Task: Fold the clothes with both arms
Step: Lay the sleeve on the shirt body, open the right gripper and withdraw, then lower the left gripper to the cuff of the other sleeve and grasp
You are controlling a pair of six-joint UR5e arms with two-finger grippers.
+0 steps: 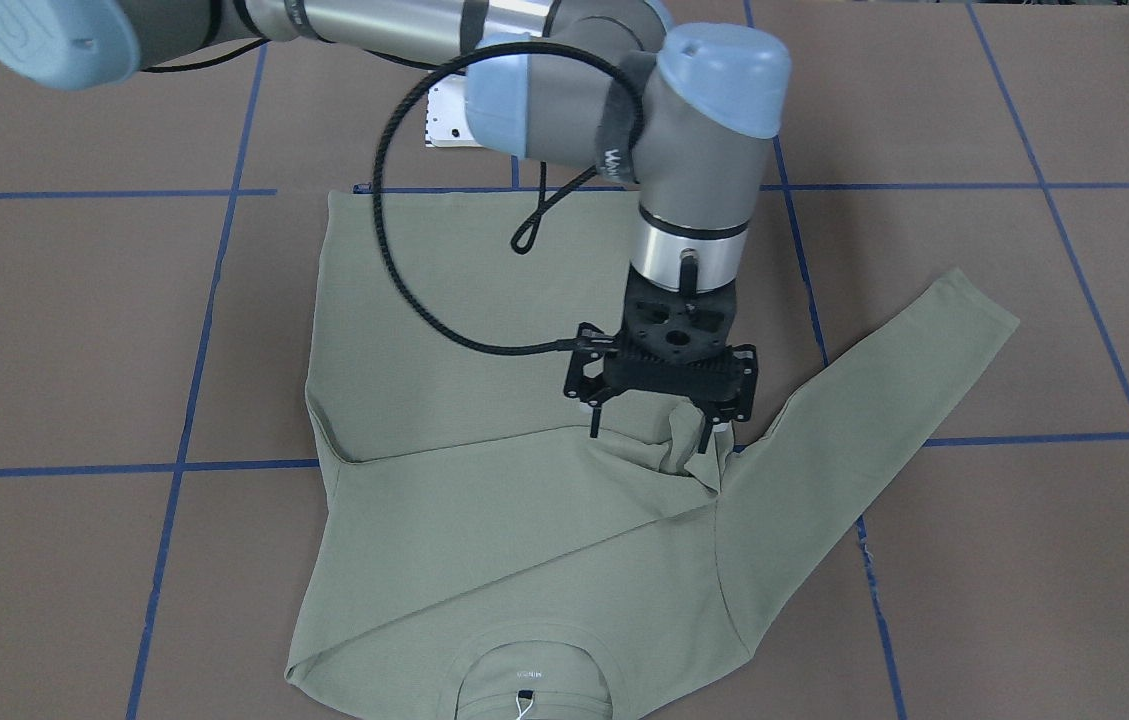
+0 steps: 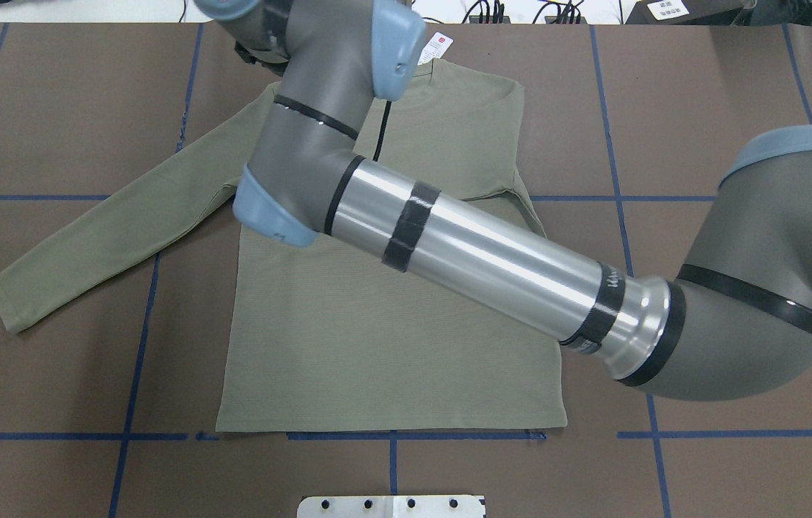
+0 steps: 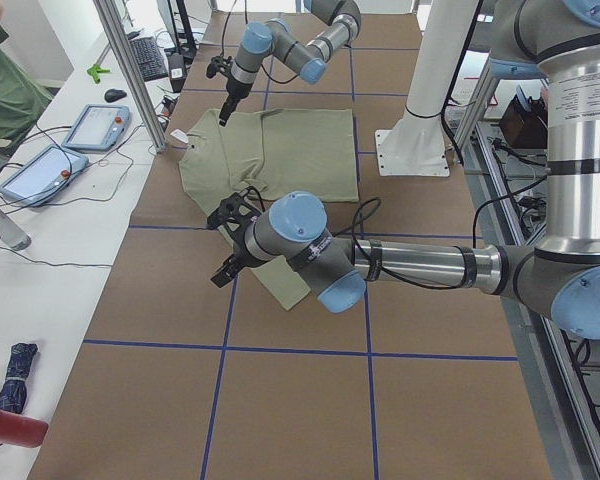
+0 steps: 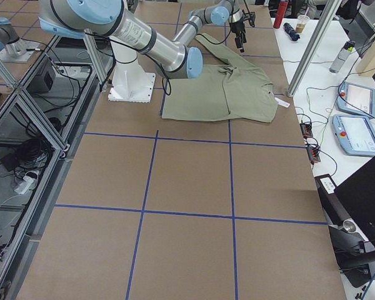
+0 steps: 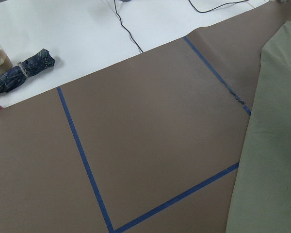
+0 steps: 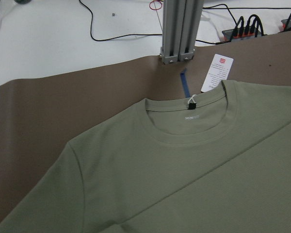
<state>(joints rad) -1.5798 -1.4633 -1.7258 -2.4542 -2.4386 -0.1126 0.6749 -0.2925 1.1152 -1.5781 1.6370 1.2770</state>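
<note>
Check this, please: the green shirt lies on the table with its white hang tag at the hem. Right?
No. Its white hang tag is at the collar, not the hem, as the right wrist view shows; the rest holds.

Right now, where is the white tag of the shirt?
In the overhead view the tag lies at the top centre, on the table just beyond the collar of the shirt. The right wrist view shows it right of a metal post.
</note>
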